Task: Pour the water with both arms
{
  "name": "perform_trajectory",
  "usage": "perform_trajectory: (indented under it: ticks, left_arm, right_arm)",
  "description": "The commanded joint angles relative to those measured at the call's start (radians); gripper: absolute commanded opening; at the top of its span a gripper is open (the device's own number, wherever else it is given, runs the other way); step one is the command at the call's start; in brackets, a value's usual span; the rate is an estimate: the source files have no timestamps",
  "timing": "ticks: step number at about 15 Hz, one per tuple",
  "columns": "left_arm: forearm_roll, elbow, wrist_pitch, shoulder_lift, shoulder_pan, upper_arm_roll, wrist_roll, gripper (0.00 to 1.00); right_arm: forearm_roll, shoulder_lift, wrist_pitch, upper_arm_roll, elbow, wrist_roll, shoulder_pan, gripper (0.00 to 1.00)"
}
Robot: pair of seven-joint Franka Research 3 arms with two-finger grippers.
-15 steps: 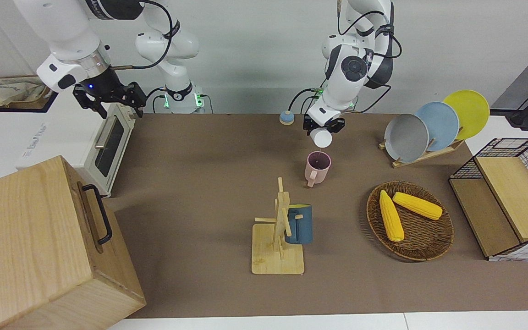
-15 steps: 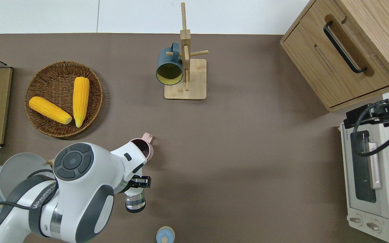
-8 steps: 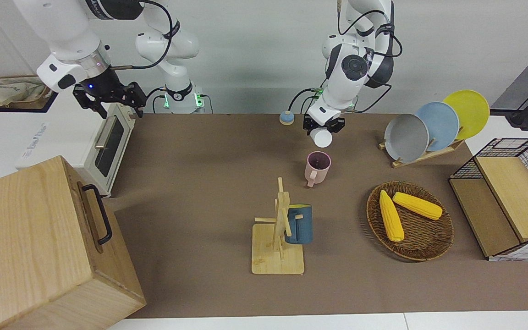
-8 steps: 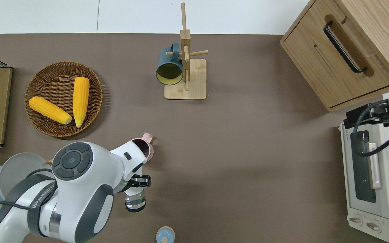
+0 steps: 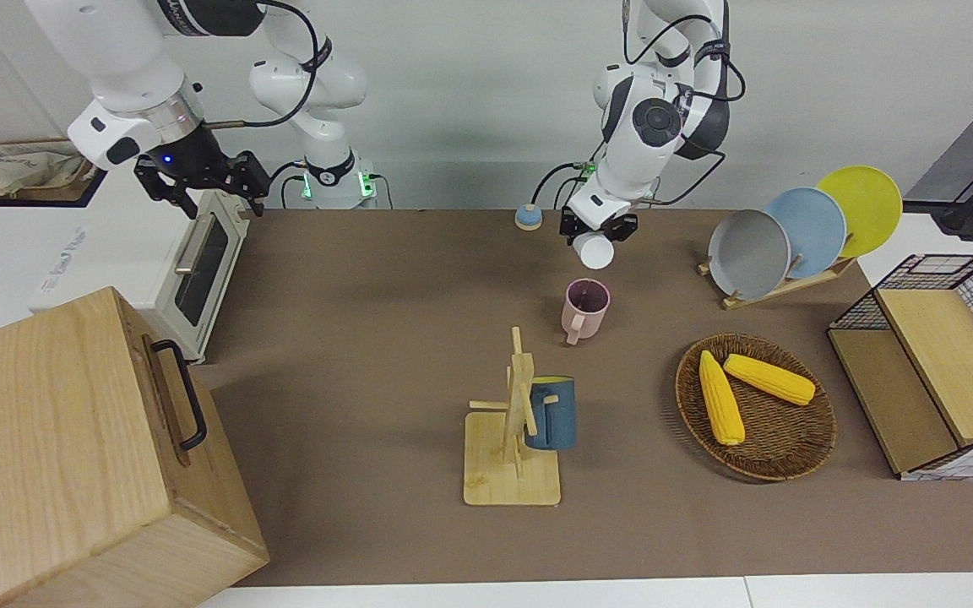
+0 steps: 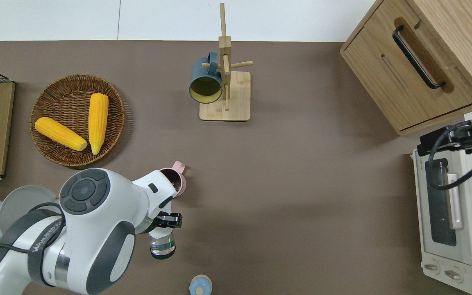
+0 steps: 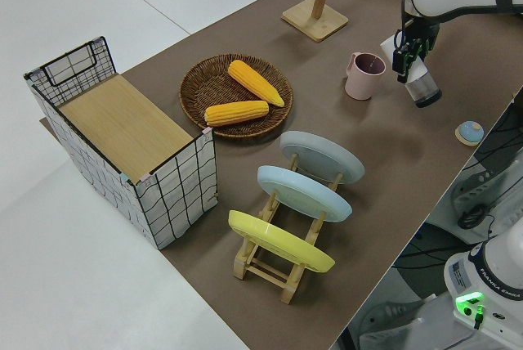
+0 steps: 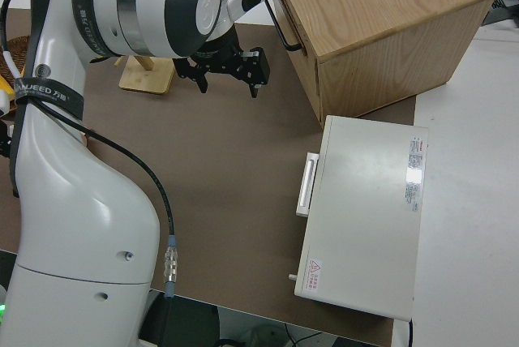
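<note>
My left gripper (image 6: 167, 221) is shut on a white water bottle (image 6: 162, 245), which hangs tilted over the table a little nearer to the robots than the pink mug (image 6: 178, 183). In the front view the bottle's pale round end (image 5: 595, 251) faces the camera just above the mug (image 5: 585, 308). The left side view shows the left gripper (image 7: 406, 60) clamped on the bottle (image 7: 425, 88) beside the mug (image 7: 362, 76). The bottle's blue cap (image 6: 200, 285) lies on the table nearer to the robots. My right gripper (image 5: 199, 181) is parked, with its fingers spread open.
A wooden mug rack (image 5: 512, 439) holding a dark blue mug (image 5: 552, 414) stands mid-table. A wicker basket (image 5: 778, 456) with two corn cobs, a plate rack (image 5: 790, 232) and a wire crate (image 5: 934, 363) fill the left arm's end. A toaster oven (image 5: 195, 270) and wooden box (image 5: 73, 456) occupy the right arm's end.
The left arm's wrist has shifted slightly and the bottle has hardly moved. The mug, cap and right arm have stayed put.
</note>
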State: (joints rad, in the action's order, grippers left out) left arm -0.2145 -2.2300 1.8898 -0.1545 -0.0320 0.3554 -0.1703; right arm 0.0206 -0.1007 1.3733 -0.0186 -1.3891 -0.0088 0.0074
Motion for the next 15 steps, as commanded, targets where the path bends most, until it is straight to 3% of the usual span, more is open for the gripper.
perform_trajectory:
  ticks: [1, 15]
  left_arm:
    - [0.047, 0.101, -0.096, 0.056, 0.007, -0.004, -0.031, 0.00]
    - [0.049, 0.099, -0.167, 0.046, -0.003, -0.001, -0.055, 0.00]
  right_arm:
    - [0.010, 0.021, 0.004, 0.003, -0.024, -0.019, -0.006, 0.994]
    - [0.010, 0.021, 0.004, 0.003, -0.024, -0.019, -0.006, 0.994]
